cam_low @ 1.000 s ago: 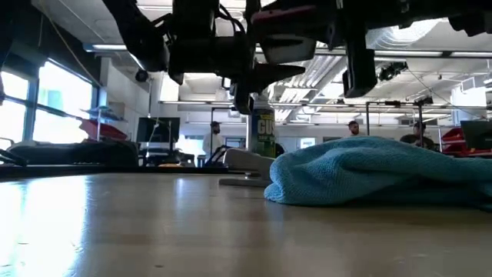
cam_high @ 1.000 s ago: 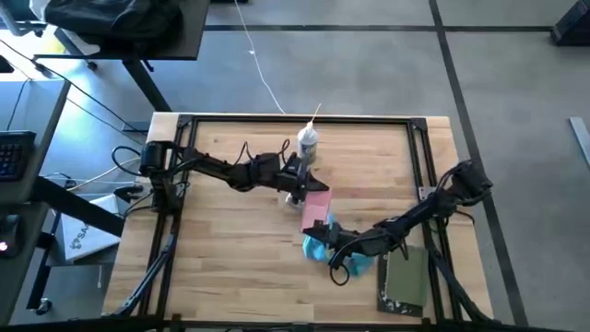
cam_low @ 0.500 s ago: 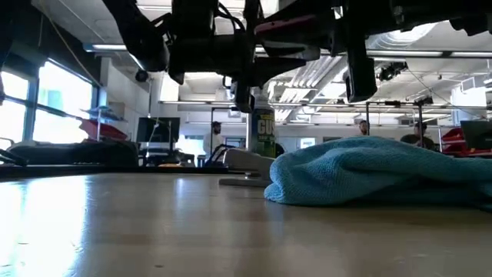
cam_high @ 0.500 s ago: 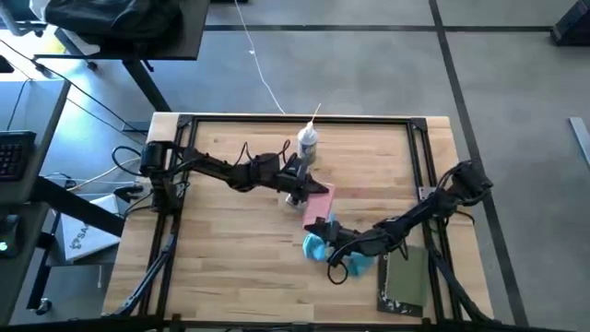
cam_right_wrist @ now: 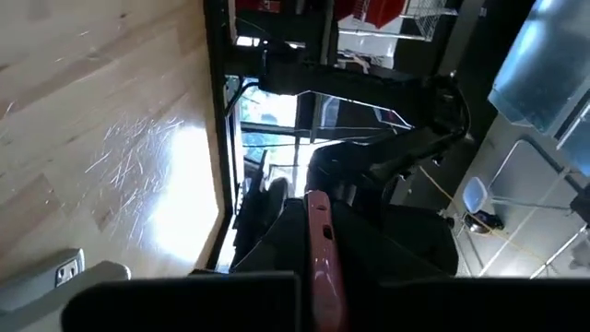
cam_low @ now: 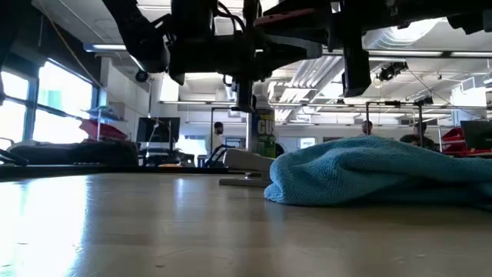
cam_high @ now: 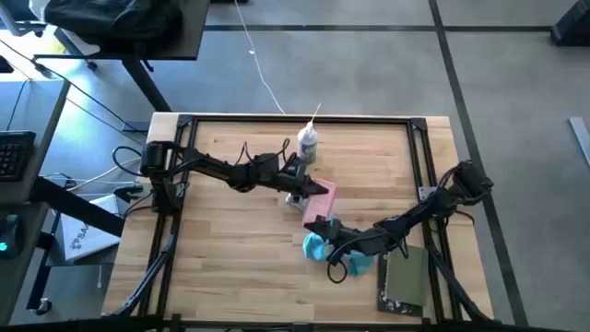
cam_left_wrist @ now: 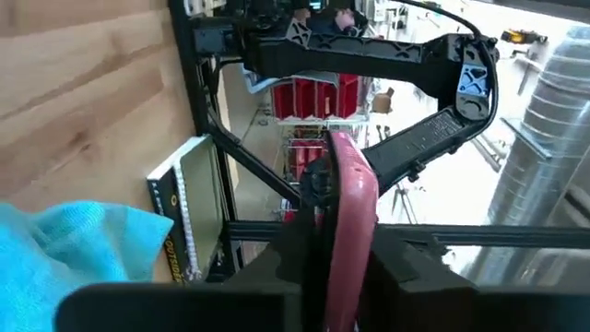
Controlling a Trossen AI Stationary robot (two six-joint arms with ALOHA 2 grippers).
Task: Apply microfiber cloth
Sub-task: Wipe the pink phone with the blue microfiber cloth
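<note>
Nothing on the table had shifted since a second ago: both grippers, left [cam_high: 302,191] and right [cam_high: 318,224], stayed clamped on the flat pink panel [cam_high: 317,202]. Floppy turquoise microfiber cloth [cam_high: 318,246] lay beneath the right gripper, beside the olive-green book [cam_high: 405,279]; the label on the small bottle [cam_low: 265,133] was unreadable.

Cloth [cam_high: 320,247] on counter [cam_high: 221,231], right of centre, near front edge; book [cam_high: 406,279] flat just right of it; bottle [cam_high: 308,144] upright behind; pink slab [cam_high: 319,202] held between both hands above the counter.
</note>
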